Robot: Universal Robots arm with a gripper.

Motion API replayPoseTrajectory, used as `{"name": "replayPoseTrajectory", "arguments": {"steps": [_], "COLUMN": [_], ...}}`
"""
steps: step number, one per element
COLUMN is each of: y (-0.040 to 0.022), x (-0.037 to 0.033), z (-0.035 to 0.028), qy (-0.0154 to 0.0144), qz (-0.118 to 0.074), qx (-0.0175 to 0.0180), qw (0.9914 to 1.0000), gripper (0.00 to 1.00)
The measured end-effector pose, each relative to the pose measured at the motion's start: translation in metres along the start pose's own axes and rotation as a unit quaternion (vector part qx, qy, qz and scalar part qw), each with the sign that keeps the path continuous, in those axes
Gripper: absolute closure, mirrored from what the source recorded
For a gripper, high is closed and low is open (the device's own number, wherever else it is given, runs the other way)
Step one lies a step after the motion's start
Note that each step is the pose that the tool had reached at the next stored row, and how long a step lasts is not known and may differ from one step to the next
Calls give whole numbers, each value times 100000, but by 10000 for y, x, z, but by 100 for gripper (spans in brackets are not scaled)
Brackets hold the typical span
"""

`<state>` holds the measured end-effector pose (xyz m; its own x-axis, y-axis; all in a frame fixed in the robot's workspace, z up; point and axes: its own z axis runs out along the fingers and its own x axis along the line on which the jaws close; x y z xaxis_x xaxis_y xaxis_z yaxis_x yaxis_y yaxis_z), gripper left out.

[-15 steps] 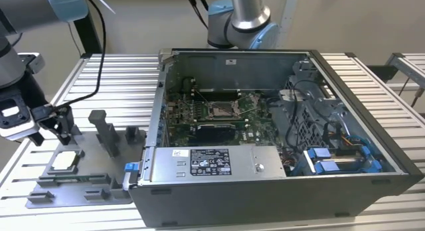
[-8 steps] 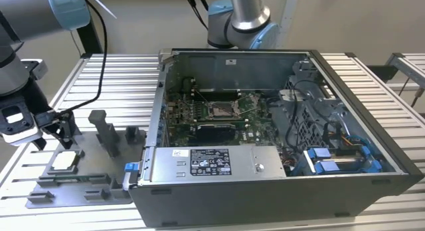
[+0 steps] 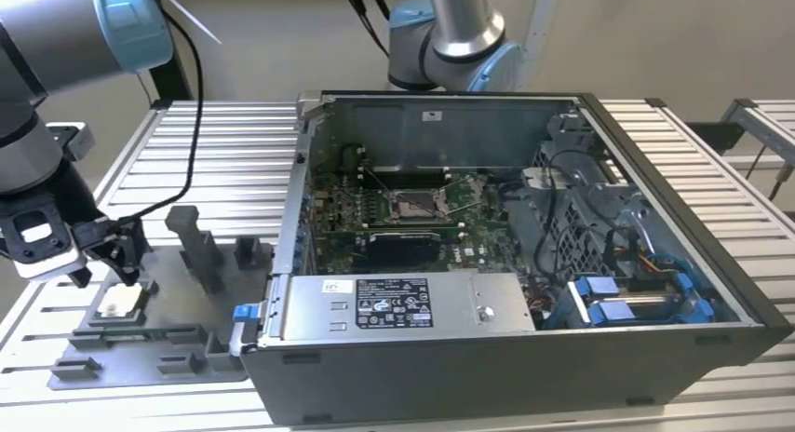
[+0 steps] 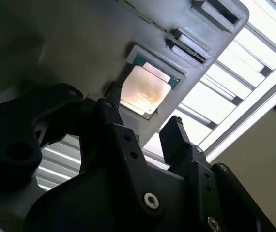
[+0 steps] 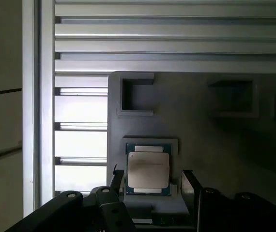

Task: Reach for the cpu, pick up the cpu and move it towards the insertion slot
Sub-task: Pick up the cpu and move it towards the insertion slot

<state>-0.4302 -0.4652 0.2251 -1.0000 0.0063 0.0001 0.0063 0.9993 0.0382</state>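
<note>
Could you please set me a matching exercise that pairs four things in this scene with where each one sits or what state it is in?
Column one:
1. cpu
2. insertion slot
3. gripper
4. grey fixture

Column two:
A. inside the open computer case
B. jaws open, one on each side of the cpu
C. lying flat in a recess of the grey fixture
D. on the slatted table, at the exterior view's left of the computer case

Pairs: 1-C, 2-A, 3-B, 4-D
</note>
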Motion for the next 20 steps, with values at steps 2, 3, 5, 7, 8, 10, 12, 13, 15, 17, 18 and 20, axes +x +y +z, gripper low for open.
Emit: {"name": "replayPoseTrajectory", "arguments": {"steps": [2,3,5,7,8,10,12,13,15,17,18,20], "y": [-3,-4,-11,-14,-17,-21,-25,-28,-29,-32,-32,-33], "x": [6,12,17,21,22,25,29,30,30,30,30,29], "z": [37,53,86,119,133,163,193,206,234,258,269,291], "qy": [0,11,10,-2,0,6,4,7,3,4,1,2], "qz": [-1,4,-4,1,0,4,-3,-1,4,2,1,-2], "qx": [-1,5,7,-5,-2,1,1,5,0,0,-3,0], "qw": [100000,100000,100000,100000,100000,100000,100000,100000,100000,100000,100000,100000], "gripper": [0,0,0,0,0,0,0,0,0,0,0,0]}}
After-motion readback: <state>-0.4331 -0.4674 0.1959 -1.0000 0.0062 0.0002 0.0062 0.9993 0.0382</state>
